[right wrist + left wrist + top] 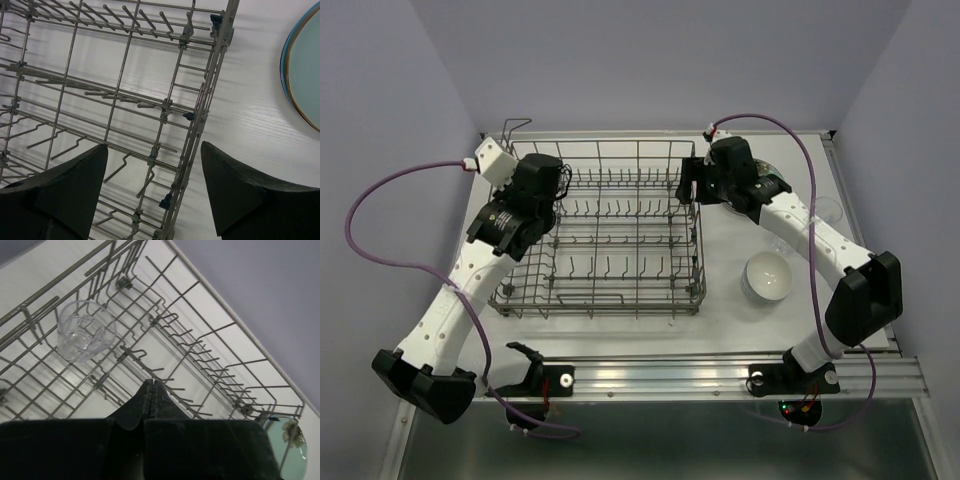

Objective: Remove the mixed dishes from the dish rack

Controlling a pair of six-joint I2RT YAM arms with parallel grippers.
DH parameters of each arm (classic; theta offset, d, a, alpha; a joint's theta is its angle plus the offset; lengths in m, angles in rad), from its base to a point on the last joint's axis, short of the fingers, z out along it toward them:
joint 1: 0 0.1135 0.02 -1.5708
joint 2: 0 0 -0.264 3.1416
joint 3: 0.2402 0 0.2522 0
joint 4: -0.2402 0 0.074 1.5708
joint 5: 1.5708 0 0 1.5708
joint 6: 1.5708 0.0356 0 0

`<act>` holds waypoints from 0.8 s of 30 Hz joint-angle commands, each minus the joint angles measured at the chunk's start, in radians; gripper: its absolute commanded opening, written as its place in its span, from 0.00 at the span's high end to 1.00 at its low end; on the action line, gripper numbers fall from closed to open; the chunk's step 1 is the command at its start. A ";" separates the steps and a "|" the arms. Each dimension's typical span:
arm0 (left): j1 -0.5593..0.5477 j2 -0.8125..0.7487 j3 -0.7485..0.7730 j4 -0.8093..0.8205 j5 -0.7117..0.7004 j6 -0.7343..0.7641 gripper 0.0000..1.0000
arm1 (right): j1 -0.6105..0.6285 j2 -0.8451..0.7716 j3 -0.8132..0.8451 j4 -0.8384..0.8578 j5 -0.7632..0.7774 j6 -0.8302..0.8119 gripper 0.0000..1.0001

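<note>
The grey wire dish rack (610, 235) stands mid-table. One clear textured glass (82, 335) lies in a corner of the rack (200, 340); my left arm hides it from the top view. My left gripper (151, 389) is shut and empty above the rack's tines, at its back left (560, 190). My right gripper (154, 147) is open and empty, its jaws straddling the rack's right wall (200, 130) near the back right corner (688, 187). A pale green plate (305, 65) lies on the table right of the rack. A white bowl (767, 277) sits further forward.
The green plate with its floral mark also shows in the left wrist view (290, 447), and partly under my right arm in the top view (772, 185). Faint clear glasses (825, 212) stand on the table at the right. The walls are close behind and to both sides.
</note>
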State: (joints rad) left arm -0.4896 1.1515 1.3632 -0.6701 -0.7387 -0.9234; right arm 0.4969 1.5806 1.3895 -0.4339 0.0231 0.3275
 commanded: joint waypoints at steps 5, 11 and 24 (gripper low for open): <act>0.108 -0.019 -0.170 -0.068 0.067 -0.068 0.63 | 0.011 -0.088 0.023 0.029 0.070 -0.053 0.15; 0.170 0.137 -0.159 -0.005 0.085 0.055 0.11 | 0.011 -0.070 0.011 0.030 0.032 -0.045 0.13; 0.332 0.252 -0.202 0.035 0.144 -0.063 0.18 | 0.011 -0.065 -0.010 0.030 0.038 -0.068 0.13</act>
State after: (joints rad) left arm -0.1780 1.4578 1.1835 -0.6651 -0.6006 -0.9306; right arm 0.4992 1.5265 1.3750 -0.4351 0.0589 0.2829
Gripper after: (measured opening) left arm 0.827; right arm 0.871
